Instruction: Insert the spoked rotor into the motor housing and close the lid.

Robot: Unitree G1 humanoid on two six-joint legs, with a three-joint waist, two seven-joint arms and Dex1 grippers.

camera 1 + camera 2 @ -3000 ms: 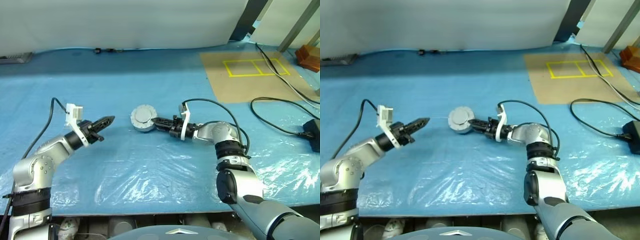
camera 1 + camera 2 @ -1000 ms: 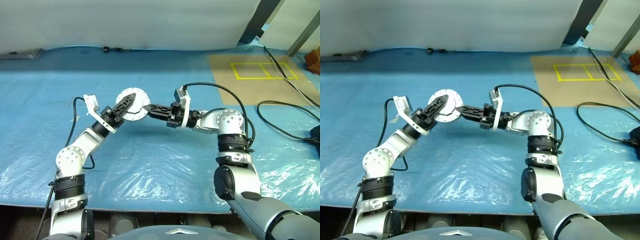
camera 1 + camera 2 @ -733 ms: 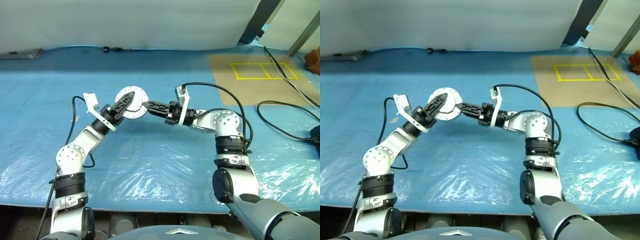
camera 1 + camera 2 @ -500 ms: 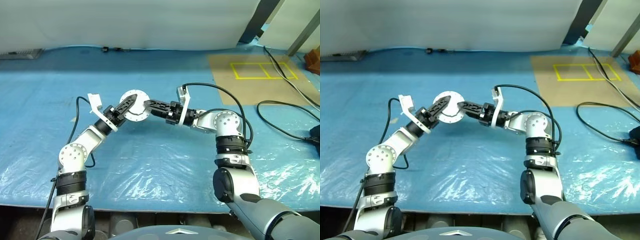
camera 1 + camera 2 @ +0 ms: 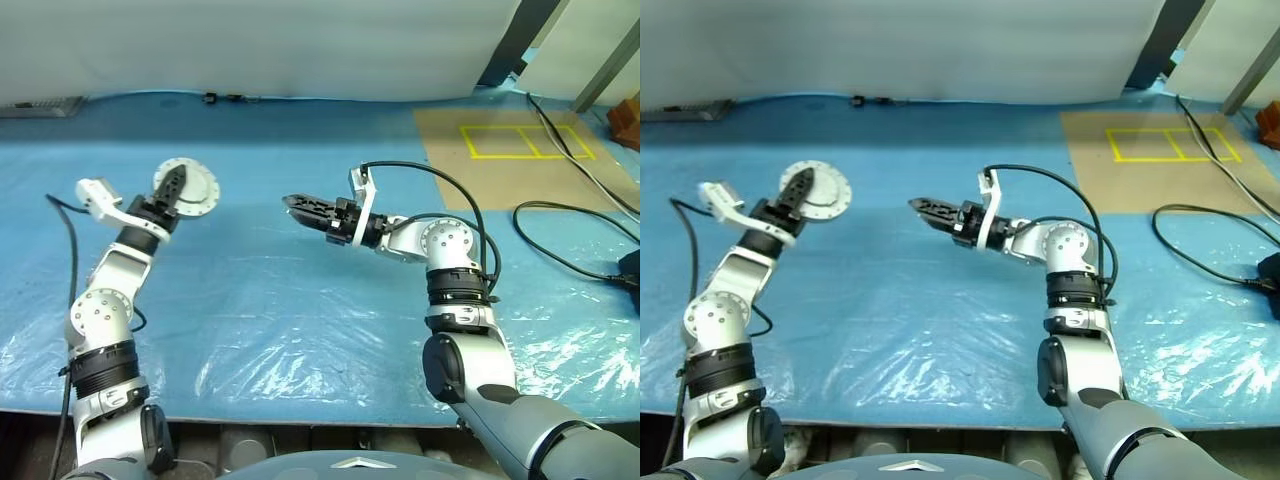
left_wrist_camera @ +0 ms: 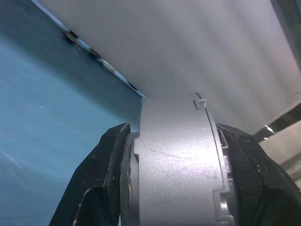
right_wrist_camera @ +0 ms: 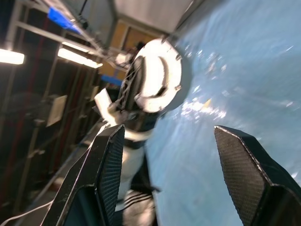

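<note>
My left gripper (image 5: 174,188) is raised at the left and shut on the motor housing (image 5: 200,190), a round grey metal part whose flat pale face, ringed with small holes, faces the head camera. In the left wrist view the black fingers (image 6: 101,179) clamp the housing's grey wall (image 6: 174,160) from both sides. My right gripper (image 5: 292,203) hangs open and empty over the middle of the table, pointing left toward the housing (image 7: 160,80) with a wide gap between them. The spoked rotor is out of view. I cannot tell the lid apart from the housing.
Blue plastic sheeting covers the table (image 5: 300,300). At the back right lies a brown board with yellow tape rectangles (image 5: 510,150). Black cables (image 5: 570,235) run across the right side to a dark box (image 5: 630,272). A white wall stands behind.
Both grippers were on the housing at the middle. The right gripper has opened and let go, and the left gripper has carried the housing away to the left.
</note>
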